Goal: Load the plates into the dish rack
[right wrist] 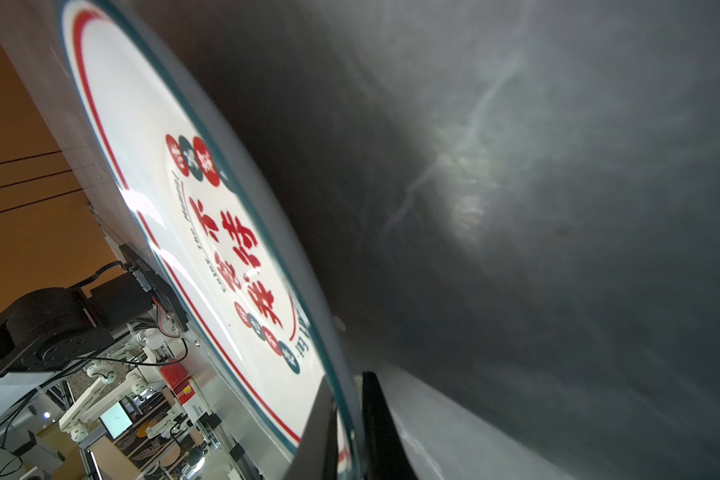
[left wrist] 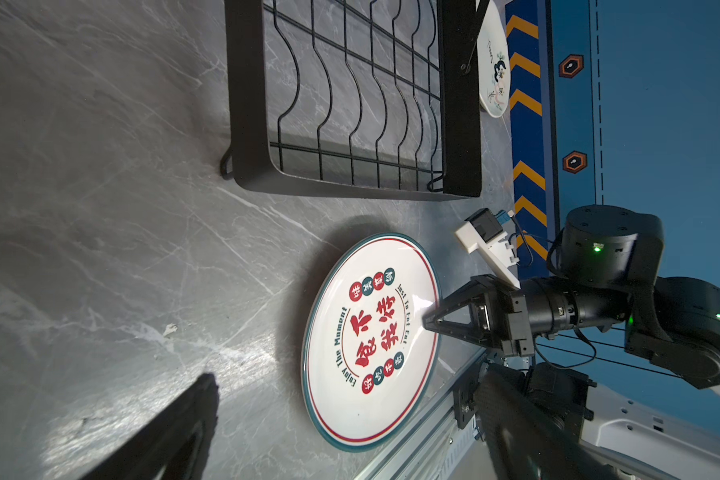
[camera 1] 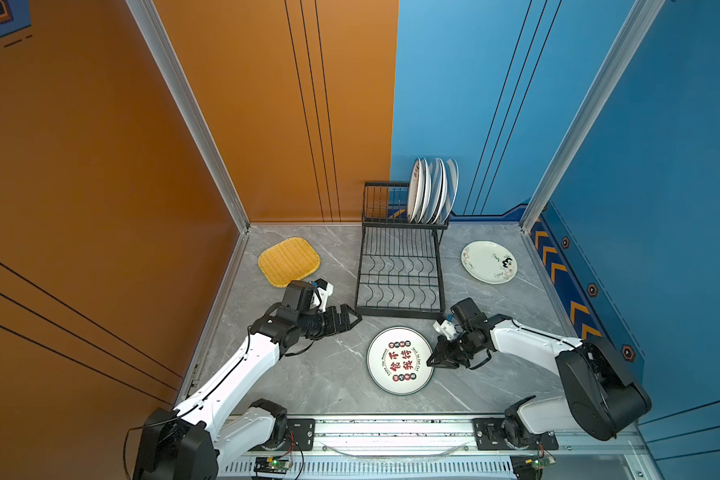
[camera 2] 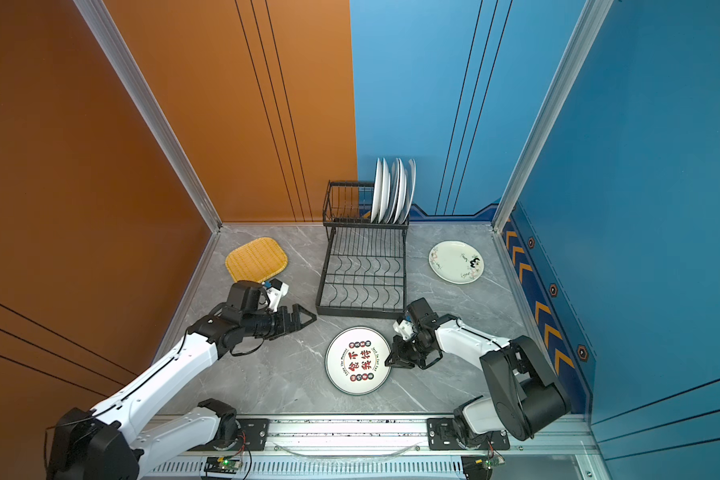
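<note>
A white plate with red characters (camera 1: 400,360) (camera 2: 358,360) (left wrist: 371,340) (right wrist: 208,249) lies on the table in front of the dish rack (camera 1: 398,311) (camera 2: 360,312) (left wrist: 250,124). My right gripper (camera 1: 430,362) (camera 2: 387,362) (left wrist: 427,322) (right wrist: 348,415) is shut on its right rim, one finger above and one below. My left gripper (camera 1: 352,318) (camera 2: 308,318) hangs open and empty to the left of the rack's front corner. Several white plates (camera 1: 431,191) (camera 2: 393,191) stand upright in the rack's upper shelf. The lower base holds nothing.
A yellow woven mat (camera 1: 288,262) (camera 2: 256,260) lies flat left of the rack, just behind my left wrist. A white plate with a floral print (camera 1: 489,262) (camera 2: 456,262) (left wrist: 493,70) lies flat to the right. Walls enclose the table on three sides.
</note>
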